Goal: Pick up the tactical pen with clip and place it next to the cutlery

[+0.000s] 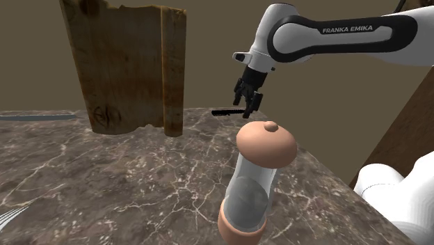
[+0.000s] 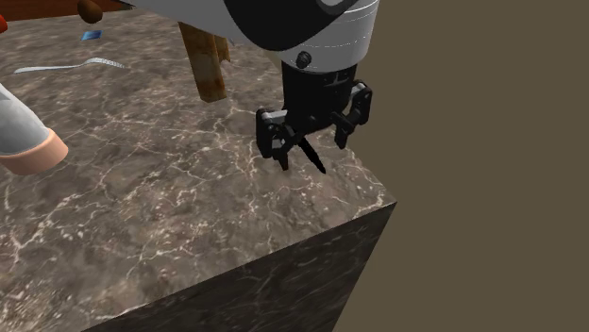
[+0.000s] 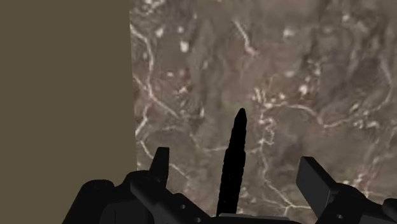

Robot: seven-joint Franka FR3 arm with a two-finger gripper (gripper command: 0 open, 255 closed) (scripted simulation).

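Observation:
The tactical pen [image 1: 226, 111] is a slim all-black stick lying on the marble table [image 1: 104, 181] close to a corner. My gripper [image 1: 247, 103] hangs just over one end of it. In the second exterior view the pen [image 2: 312, 157] shows between the black fingers [image 2: 275, 141] of the gripper [image 2: 311, 132]. Along the hand, the pen [image 3: 233, 162] runs up the middle of the gripper [image 3: 235, 164], whose fingers stand apart on either side and do not touch it. The jaws are open. Pale cutlery [image 2: 68, 67] lies far across the table, and also shows as a thin strip of cutlery [image 1: 35, 117].
A rough wooden board [image 1: 132, 62] stands upright at the back of the table. A clear bottle with tan ends [image 1: 254, 181] stands at the front of the table. The table's edge [image 2: 387, 203] drops off right beside the pen. Fork tines [image 1: 10, 217] lie at the shoulder view's lower left.

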